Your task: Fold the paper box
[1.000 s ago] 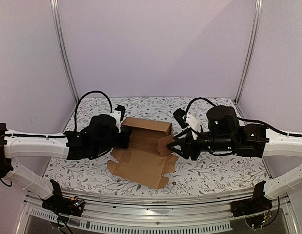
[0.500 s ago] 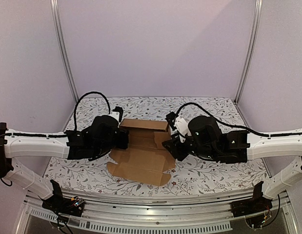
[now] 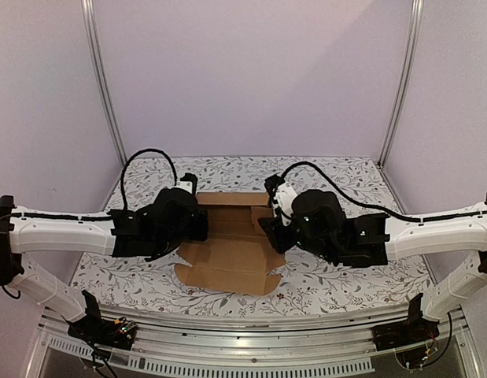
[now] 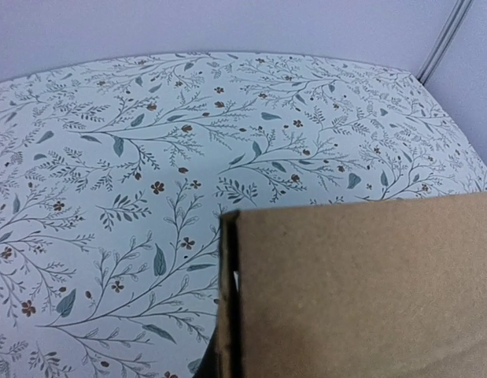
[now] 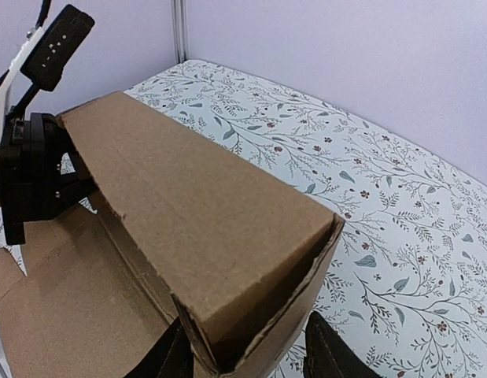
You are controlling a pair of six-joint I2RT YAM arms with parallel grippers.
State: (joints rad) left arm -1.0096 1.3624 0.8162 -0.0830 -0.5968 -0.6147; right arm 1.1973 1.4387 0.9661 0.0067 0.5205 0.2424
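table (image 3: 345, 287): one, floral cloth, plain booth walls behind.
arms: two. left arm (image 3: 62, 232) and right arm (image 3: 432, 232), reaching in from either side, wrists meeting over mid-table.
paper box (image 3: 231, 250): one, brown corrugated, unmarked. Lying mid-table between the two wrists, slightly toward the far side.
progress, as a judgement: under half.
- done: far long wall (image 5: 188, 213) stood up and doubled over into a hollow ridge.
- left: wide front panel (image 3: 227, 272) flat on the cloth, tabs along its near edge not tucked. Only the right side wall seen standing, nothing closed over the top.
left gripper (image 5: 64, 177): one, fingers pressed together, parked at the left end of that ridge. Can't tell whether pinching cardboard or just bracing it. Own camera partly blocked by cardboard, no fingers in shot.
right gripper (image 5: 247, 354): one, roughly half spread, straddling the ridge's right end with one finger on each face. Not clamped on it.
flap count: two raised walls, one flat panel. Smaller tabs mostly hidden under the wrists, so not countable.
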